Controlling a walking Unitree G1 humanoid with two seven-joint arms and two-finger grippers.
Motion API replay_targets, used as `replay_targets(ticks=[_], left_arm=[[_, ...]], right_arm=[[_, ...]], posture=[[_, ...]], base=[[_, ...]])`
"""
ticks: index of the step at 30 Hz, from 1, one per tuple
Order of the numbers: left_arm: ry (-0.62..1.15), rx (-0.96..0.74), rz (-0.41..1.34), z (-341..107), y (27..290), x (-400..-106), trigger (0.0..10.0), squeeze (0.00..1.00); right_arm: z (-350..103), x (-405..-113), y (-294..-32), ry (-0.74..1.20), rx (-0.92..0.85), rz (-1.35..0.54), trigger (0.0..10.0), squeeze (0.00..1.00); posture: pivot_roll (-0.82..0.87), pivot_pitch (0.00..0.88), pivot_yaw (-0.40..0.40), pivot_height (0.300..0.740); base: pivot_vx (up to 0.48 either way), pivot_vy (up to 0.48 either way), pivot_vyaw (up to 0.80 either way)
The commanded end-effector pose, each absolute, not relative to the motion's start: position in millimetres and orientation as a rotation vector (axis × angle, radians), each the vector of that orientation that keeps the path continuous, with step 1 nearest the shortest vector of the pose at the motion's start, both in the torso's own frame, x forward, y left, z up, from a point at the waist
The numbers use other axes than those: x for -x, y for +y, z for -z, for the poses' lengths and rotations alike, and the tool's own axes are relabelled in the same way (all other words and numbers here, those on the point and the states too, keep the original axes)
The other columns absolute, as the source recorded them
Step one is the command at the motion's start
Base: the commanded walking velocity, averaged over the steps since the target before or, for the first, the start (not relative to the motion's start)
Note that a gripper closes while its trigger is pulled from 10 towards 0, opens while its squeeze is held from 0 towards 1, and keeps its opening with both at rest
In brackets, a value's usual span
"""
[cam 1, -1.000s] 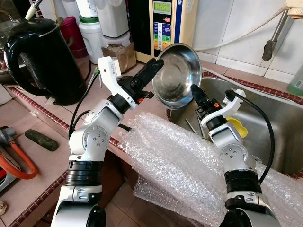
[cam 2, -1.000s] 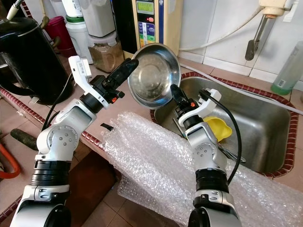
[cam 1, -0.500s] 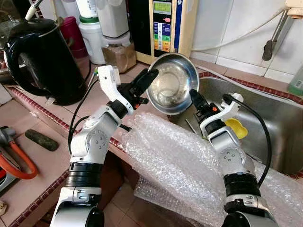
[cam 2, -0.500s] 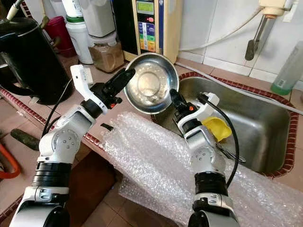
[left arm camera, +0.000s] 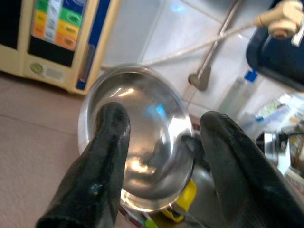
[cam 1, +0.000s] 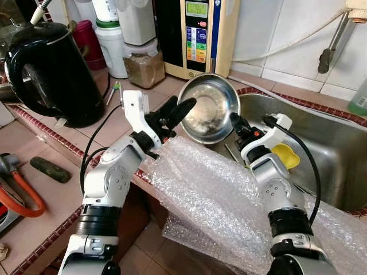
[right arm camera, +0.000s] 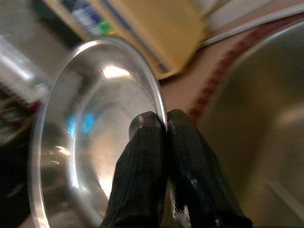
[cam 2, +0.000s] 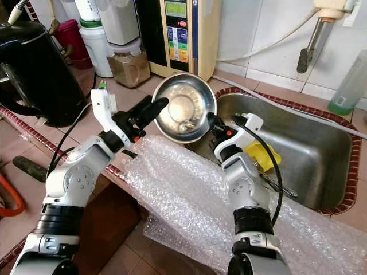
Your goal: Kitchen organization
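A shiny steel bowl [cam 1: 210, 107] hangs tilted over the counter edge beside the sink [cam 1: 338, 140], its hollow facing me. My right gripper [cam 1: 234, 118] is shut on the bowl's right rim; in the right wrist view the two fingers [right arm camera: 142, 142] pinch the rim of the bowl [right arm camera: 90, 133]. My left gripper [cam 1: 181, 109] is open just at the bowl's left rim. In the left wrist view the bowl [left arm camera: 142, 147] lies beyond my spread fingers [left arm camera: 107, 142]. Whether they touch it I cannot tell.
Bubble wrap [cam 1: 212, 189] drapes over the counter edge under both arms. A black kettle [cam 1: 49, 69] stands at the left, jars [cam 1: 140, 63] and a water purifier [cam 1: 200, 34] at the back. A yellow item [cam 1: 288, 156] and utensils lie in the sink. An orange hose [cam 1: 20, 195] lies at the near left.
The bowl has come down and slightly left, tipping more toward the counter, with my right gripper holding it. My left gripper has dropped along with it.
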State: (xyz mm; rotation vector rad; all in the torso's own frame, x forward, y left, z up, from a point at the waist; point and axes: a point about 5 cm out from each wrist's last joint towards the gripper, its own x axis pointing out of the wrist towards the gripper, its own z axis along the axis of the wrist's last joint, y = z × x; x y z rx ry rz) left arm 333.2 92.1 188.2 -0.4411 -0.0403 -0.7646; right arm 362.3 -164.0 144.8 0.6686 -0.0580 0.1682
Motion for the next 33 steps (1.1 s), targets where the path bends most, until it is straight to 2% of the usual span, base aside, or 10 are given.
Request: replay_targets(ticks=[1,11,18,20,28,29,30,31,32,33], left_arm=[[-0.038,0.407,0.765,-189,93,-332,10.0,1.0],[0.021,0.354,0.711,-173,99,-332,10.0,1.0],[0.085,0.25,0.739,-162,106,-327,10.0,1.0],[0.126,0.212,0.794,-156,104,-321,10.0,1.0],[0.163,0.175,0.864,-143,91,-315,10.0,1.0],[0.165,0.178,0.868,-141,88,-315,10.0,1.0],[0.166,0.177,0.87,-141,85,-315,10.0,1.0],[0.166,0.179,0.874,-140,83,-315,10.0,1.0],[0.165,0.186,0.875,-141,80,-315,10.0,1.0],[0.164,0.19,0.877,-141,78,-316,10.0,1.0]], right_arm=[[-147,-365,-166,-0.068,-0.672,-0.142,0.0,0.0],[-144,-366,-181,-0.073,-0.651,-0.032,0.0,0.0],[-135,-362,-219,-0.051,-0.524,0.181,0.0,0.0],[-128,-358,-242,-0.005,-0.448,0.276,0.0,0.0],[-113,-351,-270,0.094,-0.376,0.361,0.0,0.0],[-109,-349,-272,0.114,-0.351,0.363,2.6,0.0],[-108,-349,-272,0.12,-0.35,0.363,3.6,0.0],[-106,-348,-272,0.129,-0.341,0.366,8.4,0.0],[-104,-348,-272,0.135,-0.333,0.361,10.0,0.64],[-103,-348,-271,0.138,-0.33,0.354,10.0,0.95]], posture=[[-0.01,0.028,0.062,0.74],[-0.01,0.03,0.062,0.74],[0.0,0.031,0.058,0.74],[0.0,0.033,0.057,0.74],[-0.01,0.028,0.047,0.74],[-0.01,0.026,0.043,0.74],[-0.01,0.024,0.038,0.74],[-0.01,0.022,0.035,0.74],[-0.02,0.02,0.034,0.74],[-0.02,0.02,0.034,0.74]], base=[[0.0,0.0,0.0],[0.0,0.0,0.0],[0.0,0.0,0.0],[0.0,0.0,0.0],[0.0,0.0,0.0],[0.0,0.0,0.0],[0.0,0.0,0.0],[0.0,0.0,0.0],[0.0,0.0,0.0],[0.0,0.0,0.0]])
